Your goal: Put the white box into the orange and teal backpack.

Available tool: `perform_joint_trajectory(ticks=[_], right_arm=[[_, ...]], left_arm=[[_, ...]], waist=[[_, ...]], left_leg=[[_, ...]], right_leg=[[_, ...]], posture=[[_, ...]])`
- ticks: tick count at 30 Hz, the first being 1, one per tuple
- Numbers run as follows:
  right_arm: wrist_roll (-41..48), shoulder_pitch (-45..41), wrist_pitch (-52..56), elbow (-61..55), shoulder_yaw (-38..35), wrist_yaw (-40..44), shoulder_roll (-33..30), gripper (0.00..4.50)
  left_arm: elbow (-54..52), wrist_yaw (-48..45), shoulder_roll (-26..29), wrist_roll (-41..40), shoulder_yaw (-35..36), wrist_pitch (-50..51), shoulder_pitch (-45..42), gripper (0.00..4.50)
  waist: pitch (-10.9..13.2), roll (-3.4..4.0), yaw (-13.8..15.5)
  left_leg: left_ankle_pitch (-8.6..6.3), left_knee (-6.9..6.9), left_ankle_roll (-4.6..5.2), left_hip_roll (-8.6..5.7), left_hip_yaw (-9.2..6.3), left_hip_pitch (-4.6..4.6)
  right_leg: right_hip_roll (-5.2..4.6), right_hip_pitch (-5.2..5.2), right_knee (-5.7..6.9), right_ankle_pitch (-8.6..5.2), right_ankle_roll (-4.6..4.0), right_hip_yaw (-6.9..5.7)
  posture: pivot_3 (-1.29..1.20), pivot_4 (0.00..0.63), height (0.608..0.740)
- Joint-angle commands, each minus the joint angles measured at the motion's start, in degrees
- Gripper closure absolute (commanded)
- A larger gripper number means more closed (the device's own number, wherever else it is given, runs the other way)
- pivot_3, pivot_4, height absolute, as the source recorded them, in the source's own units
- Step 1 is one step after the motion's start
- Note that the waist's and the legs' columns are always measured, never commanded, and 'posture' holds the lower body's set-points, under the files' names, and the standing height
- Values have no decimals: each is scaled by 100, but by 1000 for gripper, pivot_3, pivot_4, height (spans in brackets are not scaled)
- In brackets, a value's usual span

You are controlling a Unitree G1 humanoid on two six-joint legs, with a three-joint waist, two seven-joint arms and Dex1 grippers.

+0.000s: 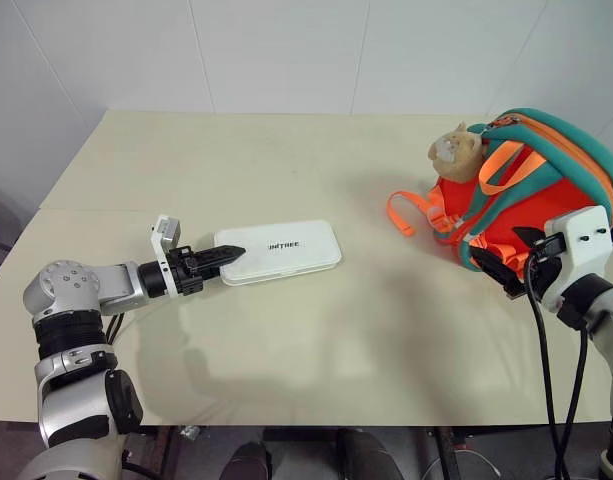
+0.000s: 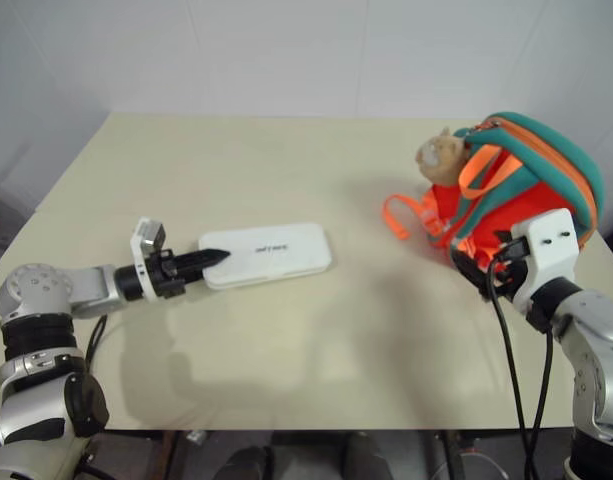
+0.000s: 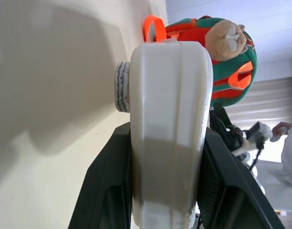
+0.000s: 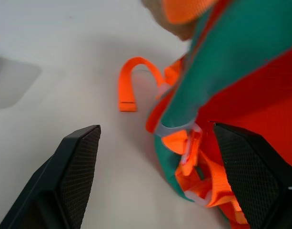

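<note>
Left eye view shows the white box (image 1: 279,251) held just above the middle of the table (image 1: 286,160), with the left gripper (image 1: 226,254) clamped on its near short end. From the left wrist view the two black fingers (image 3: 104,191) press against the box's two broad faces, so the grasp looks firm and already made, and the box has just left the table as far as the head views tell. The orange and teal backpack (image 1: 531,190) sits well apart on the robot's right, near the table's edge, with a small beige plush toy (image 1: 455,151) at its top and an orange strap (image 1: 410,212) trailing across the table toward the box.

At the front of the backpack the right gripper (image 4: 155,157) has its fingers spread wide, one on each side of the lower orange straps and teal trim, holding nothing. It seems set to take hold of the bag, either to steady it or to pull its mouth apart.

So the step in hand is the start of the carry. Next, the left arm probably has to lift the box higher and bring it across to the backpack, while the right gripper closes on fabric to keep an opening. Whether the zip is open cannot be told from these views, and the loose strap lies in the path.
</note>
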Motion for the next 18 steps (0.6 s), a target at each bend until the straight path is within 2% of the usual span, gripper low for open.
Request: perform_joint_trajectory(ticks=[1, 18], right_arm=[[25, -277, -466, 361, 132, -175, 90, 0], [-210, -1444, -2125, 2738, 759, -549, 393, 0]], left_arm=[[-105, -36, -19, -144, 122, 109, -163, 3198], [-302, 163, -29, -394, 158, 215, 3, 3198]], waist=[[0, 0, 1], [0, 1, -7]], left_leg=[[0, -1, 0, 0, 0, 0], [1, -3, -3, 1, 5, 0]], right_leg=[[0, 0, 0, 0, 0, 0], [0, -3, -4, 2, 4, 3]], posture=[[0, 150, 740], [0, 150, 740]])
